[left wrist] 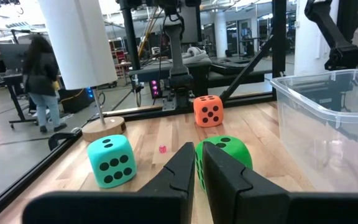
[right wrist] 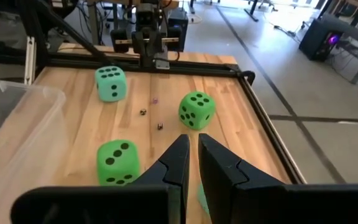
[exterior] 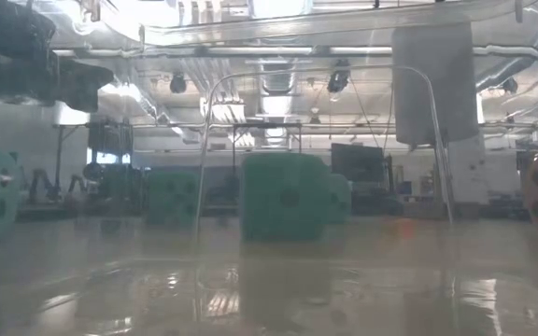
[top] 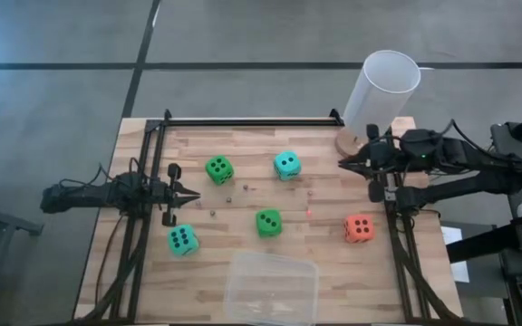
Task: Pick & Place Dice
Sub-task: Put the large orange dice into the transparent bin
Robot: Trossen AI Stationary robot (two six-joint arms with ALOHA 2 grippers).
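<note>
Five dice rest on the wooden table. One green die and one teal die lie toward the far side. A second green die sits in the middle, a second teal die at the near left, and the orange-red die at the right. My left gripper is shut and empty, level above the table's left part, pointing right. My right gripper is also shut and empty, raised at the far right and pointing left, just right of the far teal die. Its wrist view shows both green dice ahead.
A clear plastic container stands at the table's near edge, in the middle. A tall white cylinder on a round wooden base stands at the far right corner. Several tiny dice are scattered mid-table. A black frame borders the table.
</note>
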